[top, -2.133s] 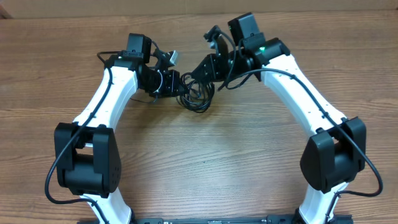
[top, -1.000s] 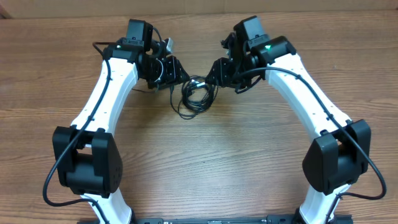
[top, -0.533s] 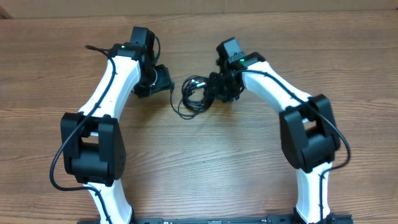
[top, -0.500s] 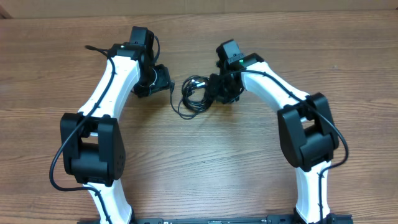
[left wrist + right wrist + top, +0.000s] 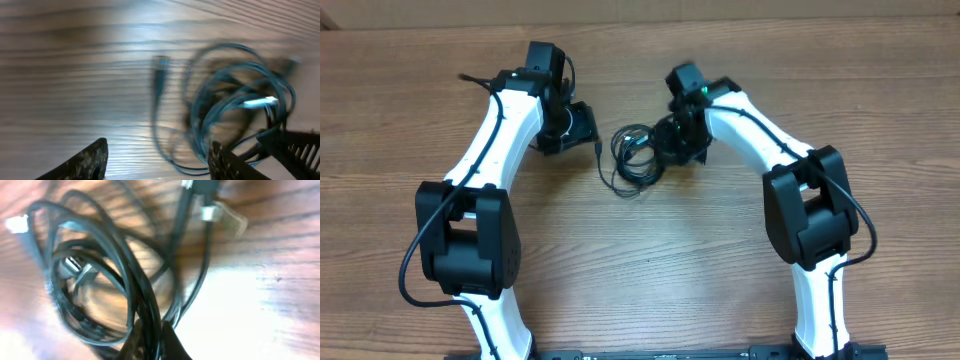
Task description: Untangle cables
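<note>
From overhead I see the cables (image 5: 634,156) as one small coil on the table (image 5: 650,270) between both arms, but I cannot read the jaws there. My left wrist camera shows the left gripper (image 5: 159,149) spread wide, just short of the blurred coil. The right wrist camera shows the right gripper (image 5: 150,339) pinched onto several strands.
</note>
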### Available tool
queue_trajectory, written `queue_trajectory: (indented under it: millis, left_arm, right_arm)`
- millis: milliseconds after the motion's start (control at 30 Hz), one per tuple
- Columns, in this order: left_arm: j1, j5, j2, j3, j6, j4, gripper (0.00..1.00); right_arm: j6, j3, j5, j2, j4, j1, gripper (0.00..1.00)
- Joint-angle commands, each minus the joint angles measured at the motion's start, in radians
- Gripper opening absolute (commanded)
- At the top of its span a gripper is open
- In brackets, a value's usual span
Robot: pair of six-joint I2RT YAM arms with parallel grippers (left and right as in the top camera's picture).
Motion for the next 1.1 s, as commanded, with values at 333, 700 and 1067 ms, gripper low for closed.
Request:
queue_trajectory:
  millis: [333, 700, 1067]
  left_arm:
    - [0.0, 0.495, 0.003, 0.005, 0.193, 0.057, 0.56]
    - [-0.001, 0.443, 0.003, 0.005, 0.179, 0.033, 0.51]
    - [-0.026, 0.36, 0.003, 0.005, 0.085, 0.016, 0.59]
  right_arm:
    - [-0.205, 0.358, -0.187, -0.034, -0.213, 0.0, 0.04]
    - [-0.182, 0.359, -0.245, -0.035, -0.183, -0.026, 0.04]
    - [-0.126, 0.359, -0.382, -0.035, -0.075, -0.053, 0.04]
